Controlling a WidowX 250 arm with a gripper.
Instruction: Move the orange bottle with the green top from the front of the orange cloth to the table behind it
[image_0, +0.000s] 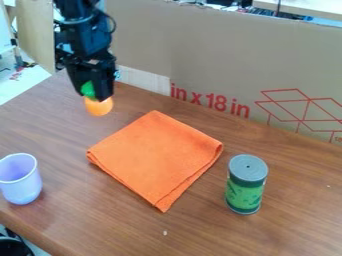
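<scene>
Orange cloth (155, 157) has a cup (21, 184) at 9 o'clock, can (245, 192) at 4, cardboard (214, 65) at 12; at 11, the end effector (93, 93) is clamped on an orange-and-green toy (99, 106).

The gripper (96, 97) held an orange-and-green object (99, 107) behind and left of the orange cloth (157, 155). A lavender cup (21, 181) stood left of the cloth, a green can (245, 192) right.

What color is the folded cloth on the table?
The cloth is plain orange, seen best in the camera view.
</scene>
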